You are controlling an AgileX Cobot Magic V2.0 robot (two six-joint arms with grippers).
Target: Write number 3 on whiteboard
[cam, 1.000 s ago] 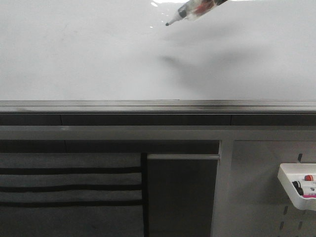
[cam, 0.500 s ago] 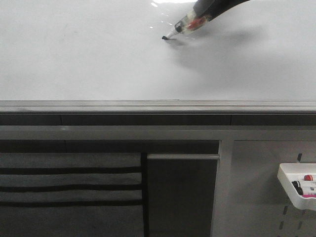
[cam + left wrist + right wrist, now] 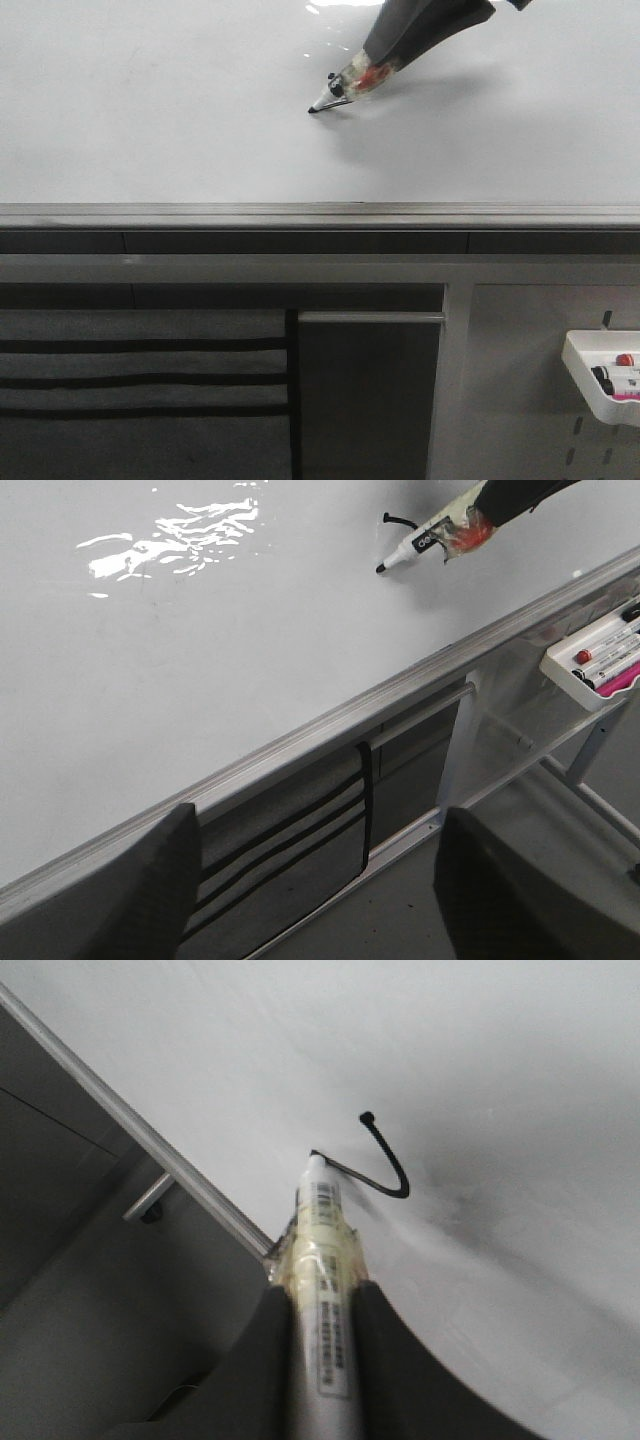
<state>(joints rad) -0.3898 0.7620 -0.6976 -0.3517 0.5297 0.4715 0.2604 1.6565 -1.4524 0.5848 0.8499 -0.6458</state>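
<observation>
Right wrist view shows the right gripper (image 3: 322,1305) pinching the marker (image 3: 325,1260), its tip on the whiteboard (image 3: 520,1080) at the middle of the number 3 (image 3: 385,1165), so far only one hooked upper curve; the lower bowl and tail are left. Bare board lies all round the stroke, with the grey rail (image 3: 320,215) well below. Left gripper (image 3: 320,880) hangs spread, clear of the board

1 whiteboard (image 3: 150,110), 1 marker (image 3: 345,88) in use, 1 tray (image 3: 590,385) of spare markers.
</observation>
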